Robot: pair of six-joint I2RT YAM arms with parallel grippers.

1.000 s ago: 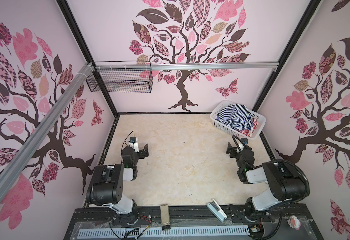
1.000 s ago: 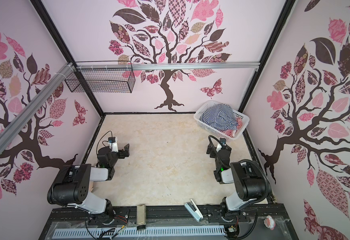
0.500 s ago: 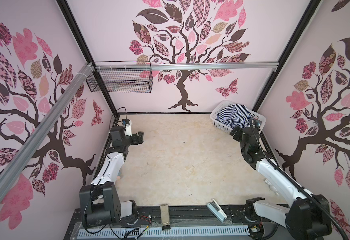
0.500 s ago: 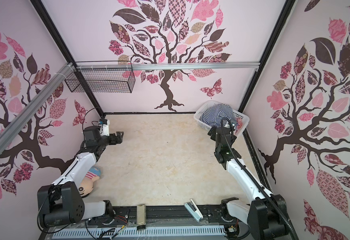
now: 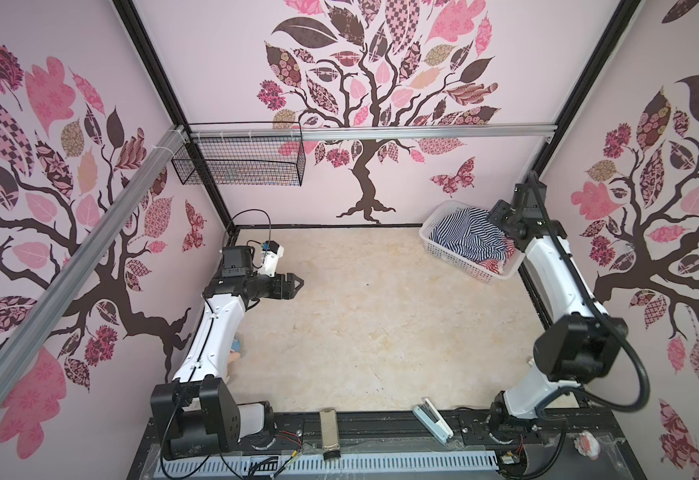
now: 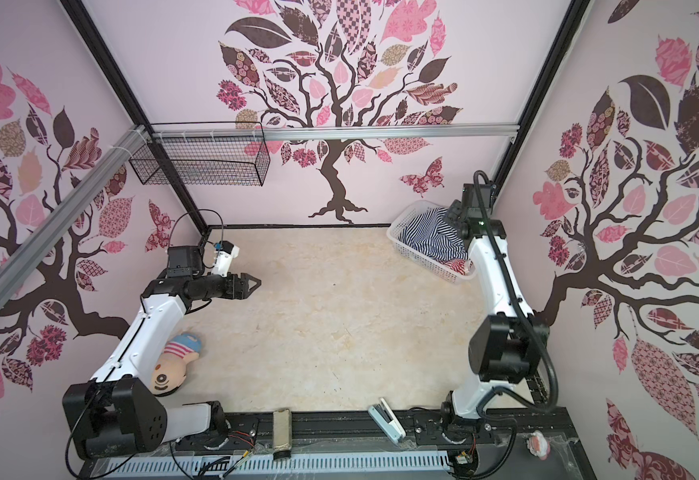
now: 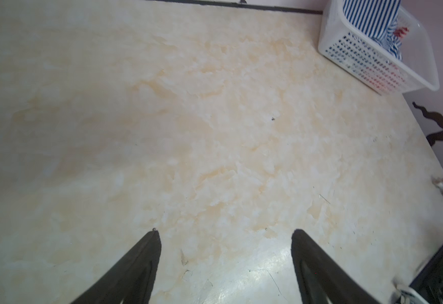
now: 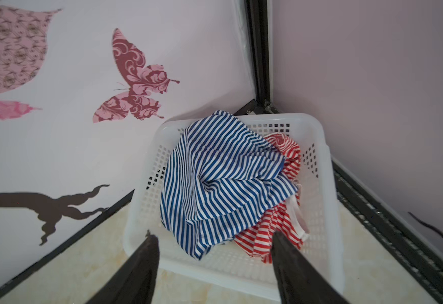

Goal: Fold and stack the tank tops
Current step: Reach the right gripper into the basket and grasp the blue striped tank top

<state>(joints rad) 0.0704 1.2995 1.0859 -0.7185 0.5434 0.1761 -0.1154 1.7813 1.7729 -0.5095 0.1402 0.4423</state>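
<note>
Two soft, crumpled knit tank tops (image 5: 470, 239) are lying in a white perforated plastic basket (image 8: 215, 271) at the far right corner of the desk (image 5: 381, 332). The navy-and-white striped top (image 8: 223, 179) is bunching uppermost, and the red-and-white top (image 8: 267, 231) is peeking out beneath it. The right gripper (image 8: 212, 234) is hovering just above the basket, its tapered black fingers standing apart with nothing between them. The left gripper (image 7: 226, 231) is hanging over the glossy, cream marbled desk near its left edge, likewise spread and empty. A second ago both arms were folded back by the near edge; now both are reaching out.
</note>
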